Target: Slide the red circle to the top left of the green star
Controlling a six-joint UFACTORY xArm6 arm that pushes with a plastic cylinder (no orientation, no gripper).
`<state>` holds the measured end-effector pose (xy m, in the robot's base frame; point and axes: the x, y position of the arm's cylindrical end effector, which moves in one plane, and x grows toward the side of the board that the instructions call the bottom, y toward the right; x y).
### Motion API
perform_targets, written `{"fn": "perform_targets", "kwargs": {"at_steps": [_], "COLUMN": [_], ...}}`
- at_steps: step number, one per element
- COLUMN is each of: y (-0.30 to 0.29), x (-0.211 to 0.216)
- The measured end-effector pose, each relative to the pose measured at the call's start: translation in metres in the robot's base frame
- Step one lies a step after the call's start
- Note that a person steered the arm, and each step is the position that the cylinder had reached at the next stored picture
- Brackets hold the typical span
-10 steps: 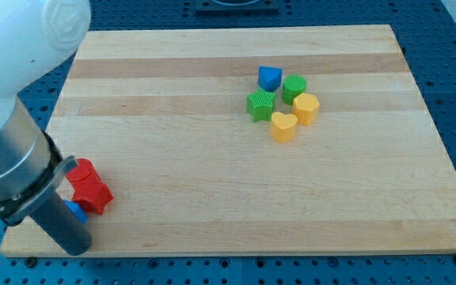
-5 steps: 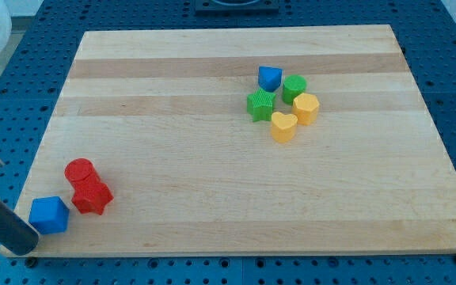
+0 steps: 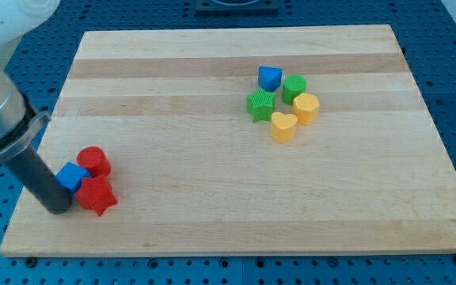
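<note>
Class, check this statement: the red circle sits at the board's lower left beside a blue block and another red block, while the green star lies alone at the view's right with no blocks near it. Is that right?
One part is wrong. The camera view shows the green star in a cluster with a blue block, a green block and two yellow blocks. The red circle is indeed at lower left beside a blue block and a red block.

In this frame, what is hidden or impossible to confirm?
- Blue block: its left side is covered by the rod, so its shape is unclear.
- My tip: contact with the blue block cannot be confirmed.
- Arm: cut off by the view's left and top edges.
</note>
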<state>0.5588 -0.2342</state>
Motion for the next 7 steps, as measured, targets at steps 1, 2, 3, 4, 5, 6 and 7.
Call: {"fn": "perform_targets", "kwargs": {"at_steps": [1, 2, 3, 4, 5, 6, 7], "y": [0.014, 0.020, 0.020, 0.020, 0.024, 0.048, 0.077], "x": [-0.024, -0.053, -0.078, -0.099, -0.120, -0.128, -0.128]}}
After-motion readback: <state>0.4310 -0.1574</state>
